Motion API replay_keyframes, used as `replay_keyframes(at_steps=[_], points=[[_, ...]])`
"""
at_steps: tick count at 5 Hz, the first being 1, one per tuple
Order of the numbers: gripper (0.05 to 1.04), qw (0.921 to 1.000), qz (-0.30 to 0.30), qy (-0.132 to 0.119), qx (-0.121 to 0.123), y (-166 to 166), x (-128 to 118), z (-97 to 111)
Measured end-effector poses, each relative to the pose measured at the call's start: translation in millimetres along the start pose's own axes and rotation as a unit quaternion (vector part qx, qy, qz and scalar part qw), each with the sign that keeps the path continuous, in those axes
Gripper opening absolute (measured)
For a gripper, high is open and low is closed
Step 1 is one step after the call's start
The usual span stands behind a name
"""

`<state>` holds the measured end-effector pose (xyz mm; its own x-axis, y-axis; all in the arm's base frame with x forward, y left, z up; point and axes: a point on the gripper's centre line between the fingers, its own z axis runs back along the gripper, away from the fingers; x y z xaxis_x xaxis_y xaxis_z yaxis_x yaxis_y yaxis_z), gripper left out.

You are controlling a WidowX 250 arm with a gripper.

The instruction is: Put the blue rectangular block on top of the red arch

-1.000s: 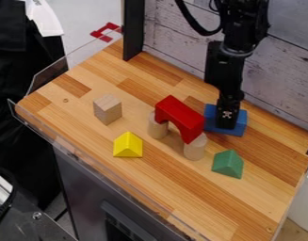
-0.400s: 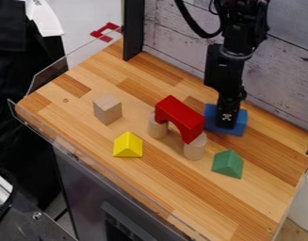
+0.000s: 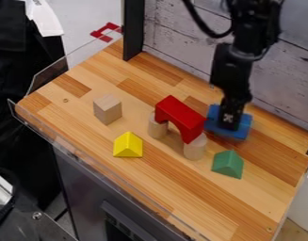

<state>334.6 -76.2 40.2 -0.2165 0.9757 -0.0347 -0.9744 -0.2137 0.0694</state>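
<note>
In the camera view, the black gripper is hanging over the blue rectangular block and appears to be gripping it around the middle. The block is sitting just beside the red arch, on the side toward the pale plank wall, its long faces roughly level. Whether its underside is touching the wooden table or barely clearing it, one cannot tell. The arch is bridging two upright wooden cylinders, its top bare and ready for a load. The green block, yellow block and plain wooden cube are standing apart, playing no part in the job. The task is therefore probably nearing its halfway mark: the grasp is looking done, while the lift, the carry across and the release are remaining. The next move is calling for enough height to clear the arch, since a low pass would be risking a knock to it and its cylinders.
</note>
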Motion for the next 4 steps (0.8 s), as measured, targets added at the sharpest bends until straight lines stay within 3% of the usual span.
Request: replay_keyframes(at_steps=[1, 2, 3, 4], points=[[0.562, 0.9922, -0.123, 0.014, -0.013, 0, -6, 36], [0.562, 0.9818, -0.183, 0.034, -0.04, 4, -2, 72], [0.562, 0.9825, -0.182, 0.026, -0.028, 16, 25, 86], [0.562, 0.9859, -0.164, 0.028, -0.012, 32, 49, 87]])
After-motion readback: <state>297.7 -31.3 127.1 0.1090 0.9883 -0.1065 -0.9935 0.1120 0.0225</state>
